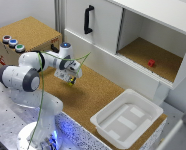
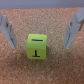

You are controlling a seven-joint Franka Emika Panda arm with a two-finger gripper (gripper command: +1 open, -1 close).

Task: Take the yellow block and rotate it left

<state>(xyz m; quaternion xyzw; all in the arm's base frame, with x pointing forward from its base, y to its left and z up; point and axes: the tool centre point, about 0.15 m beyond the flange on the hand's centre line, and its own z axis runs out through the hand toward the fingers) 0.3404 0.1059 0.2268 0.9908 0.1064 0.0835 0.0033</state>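
The yellow block (image 2: 37, 46) is seen lying on the cork table (image 1: 88, 95), well away from its edges, below the spread fingers of the claw (image 2: 40, 31), untouched. It is judged light, stiff and easily tipped; its two opposite flat sides should be pinched. The arm (image 1: 43, 62) is bent over, claw pointed down, held wide.

Both views soft and blurry under even, bright light, without glare.

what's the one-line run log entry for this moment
phase: pre-grasp | gripper: open, fingers above yellow block | block: on cork, not gripped | red block: in cabinet | rotation: not done
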